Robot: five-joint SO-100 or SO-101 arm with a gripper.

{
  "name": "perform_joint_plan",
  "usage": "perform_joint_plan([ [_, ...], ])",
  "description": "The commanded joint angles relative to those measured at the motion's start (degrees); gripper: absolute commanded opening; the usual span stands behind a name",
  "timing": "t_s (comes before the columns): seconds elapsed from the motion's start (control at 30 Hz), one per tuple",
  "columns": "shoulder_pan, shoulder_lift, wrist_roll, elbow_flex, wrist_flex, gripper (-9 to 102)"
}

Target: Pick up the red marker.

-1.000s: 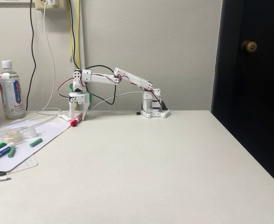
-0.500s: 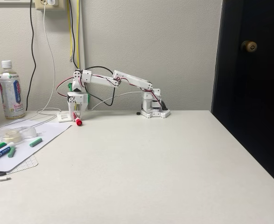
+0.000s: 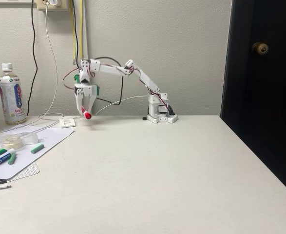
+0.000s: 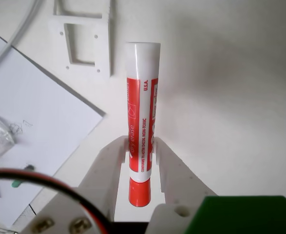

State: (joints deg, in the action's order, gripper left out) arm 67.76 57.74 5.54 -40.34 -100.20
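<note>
The red marker [image 4: 142, 112], a white barrel with a red label band and red cap, is held lengthwise between the two white fingers of my gripper [image 4: 139, 148], which is shut on it. In the fixed view the gripper [image 3: 85, 111] hangs at the back left, lifted clear of the table, with the marker's red cap [image 3: 87, 115] poking out below the fingertips.
A white sheet of paper [image 3: 40, 142] lies at the left with a green marker [image 3: 0, 158], a blue marker, two loose green pieces [image 3: 37, 148] and a tape roll. A bottle [image 3: 11, 95] stands by the wall. A small white frame part [image 4: 84, 36] lies below the gripper. The arm's base [image 3: 161, 116] sits at the back.
The gripper has risen from the table with the red marker in it; the marker's cap, which rested on the table a second ago, now hangs in the air.
</note>
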Motion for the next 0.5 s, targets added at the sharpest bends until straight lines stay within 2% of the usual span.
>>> perform_joint_plan([
  [0.0,-2.37,10.9,-2.2,-4.48,-0.09,0],
  [0.47,-16.35,21.8,-12.39,-8.88,-0.09,0],
])
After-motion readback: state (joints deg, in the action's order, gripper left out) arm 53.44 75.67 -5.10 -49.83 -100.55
